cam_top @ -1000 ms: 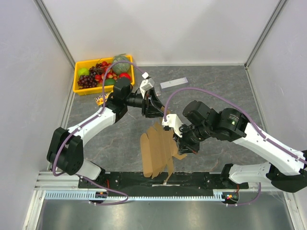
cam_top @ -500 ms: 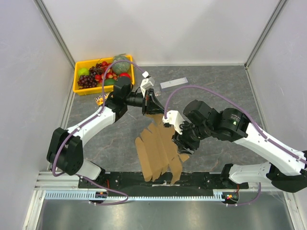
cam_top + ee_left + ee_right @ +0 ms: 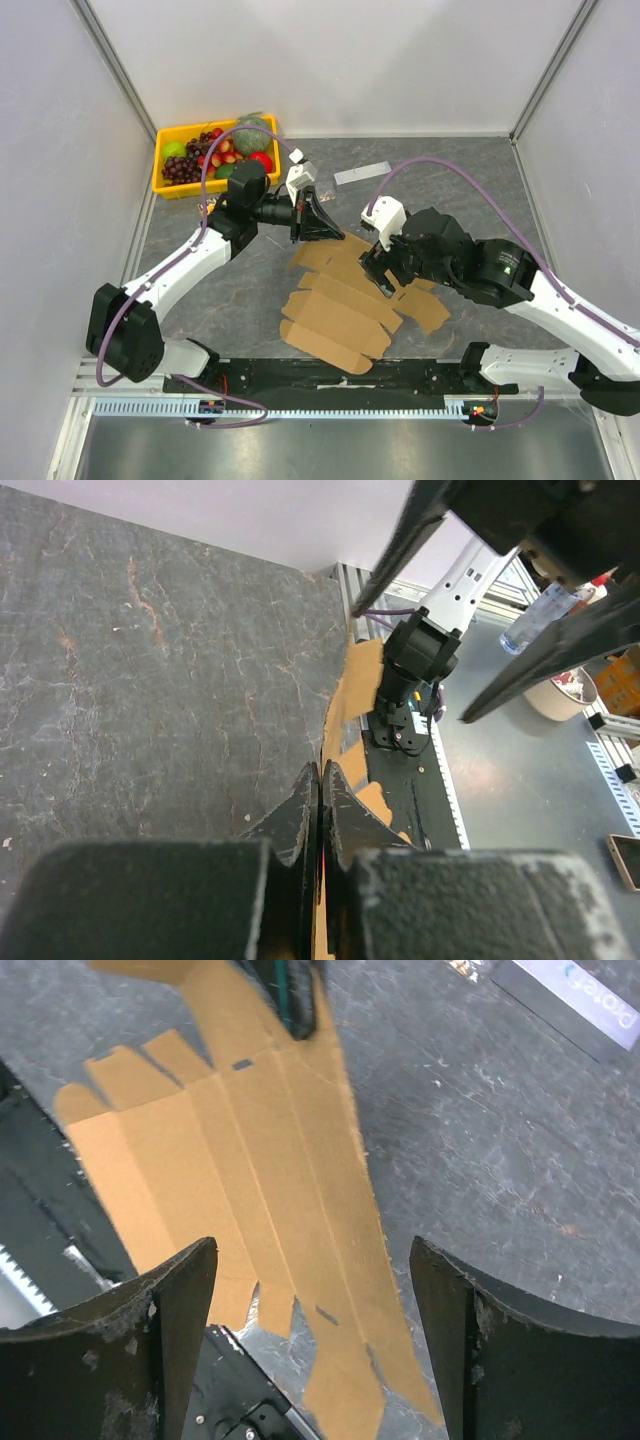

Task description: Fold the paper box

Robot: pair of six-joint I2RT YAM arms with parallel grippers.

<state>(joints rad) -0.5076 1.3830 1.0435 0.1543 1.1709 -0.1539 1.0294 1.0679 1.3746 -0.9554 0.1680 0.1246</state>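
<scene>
1. Dark grey, stone-patterned tabletop (image 3: 480, 190), spread under the paper box.
2. Paper box (image 3: 335, 315): flat brown die-cut sheet, unfolded, flaps and tabs splayed, held up off the tabletop between the two arms.
3. Yellow fruit tray (image 3: 158, 160), well beyond the paper box, off to its far left.
4. Right claw (image 3: 312, 1260): spread wide, gripping nothing, hovering over the paper box's right part.
5. Left claw (image 3: 322, 780): pinched tight on the paper box's far edge.
6. Grey-white strip (image 3: 362, 174), flat beyond the paper box's far side, well apart.
</scene>
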